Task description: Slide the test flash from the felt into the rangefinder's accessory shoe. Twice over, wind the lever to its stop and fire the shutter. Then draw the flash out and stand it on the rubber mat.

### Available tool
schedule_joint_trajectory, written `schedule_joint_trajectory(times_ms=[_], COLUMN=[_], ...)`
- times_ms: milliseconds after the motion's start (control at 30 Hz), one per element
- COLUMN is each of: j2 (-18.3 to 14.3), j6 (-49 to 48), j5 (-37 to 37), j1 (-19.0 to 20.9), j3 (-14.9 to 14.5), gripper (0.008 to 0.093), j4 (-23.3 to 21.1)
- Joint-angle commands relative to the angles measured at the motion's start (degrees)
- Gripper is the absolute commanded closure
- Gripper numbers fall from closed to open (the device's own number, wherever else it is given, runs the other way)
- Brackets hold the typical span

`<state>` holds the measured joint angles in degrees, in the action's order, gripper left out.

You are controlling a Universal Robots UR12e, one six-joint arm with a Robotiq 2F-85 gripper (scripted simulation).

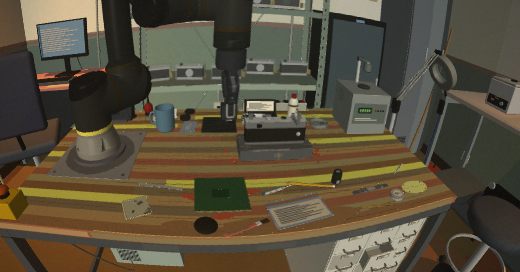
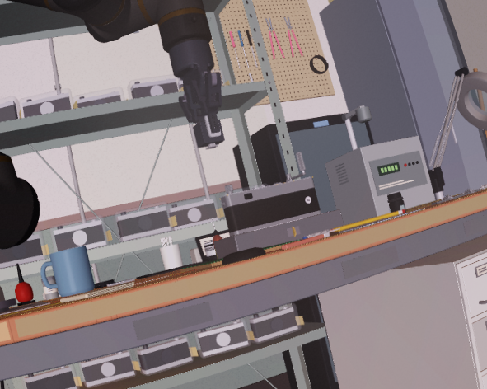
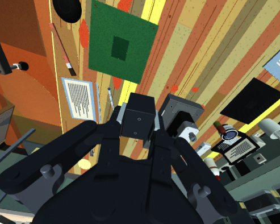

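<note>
The test flash (image 3: 138, 119), a small dark block, sits between my gripper's (image 2: 208, 132) fingers, which are closed on its sides. I hold it in the air, well above the bench. The black felt lies below and just left of me. The rangefinder (image 1: 274, 125) stands on its grey stand (image 1: 275, 150) to my right and lower down. The green rubber mat lies at the front of the bench, with a darker square patch at its middle.
A blue mug (image 1: 163, 117) stands left of the black felt. A grey tester box (image 1: 361, 106) stands right of the rangefinder. A meter (image 1: 260, 106) and a white bottle (image 1: 293, 103) stand behind the rangefinder. A pencil (image 1: 300, 184), a black disc (image 1: 206, 224) and a printed card (image 1: 299, 212) lie at the front.
</note>
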<state>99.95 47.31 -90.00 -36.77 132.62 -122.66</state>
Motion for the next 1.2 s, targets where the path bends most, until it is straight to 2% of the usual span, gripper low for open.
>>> schedule_joint_trajectory(times_ms=[0, 400, 633, 867, 1167], j2=[-0.24, -4.45, -6.89, -8.50, -9.10], j6=[1.00, 14.71, 20.98, 24.72, 26.08], j5=[0.01, 0.00, 0.00, -0.01, -0.01], j1=[0.82, 11.52, 16.32, 19.13, 20.15], j3=[-0.26, -3.77, -5.98, -7.51, -8.10], gripper=[0.0934, 0.0934, 0.0934, 0.0934, 0.0934], j4=[-0.08, -0.79, -1.02, -1.10, -1.12])
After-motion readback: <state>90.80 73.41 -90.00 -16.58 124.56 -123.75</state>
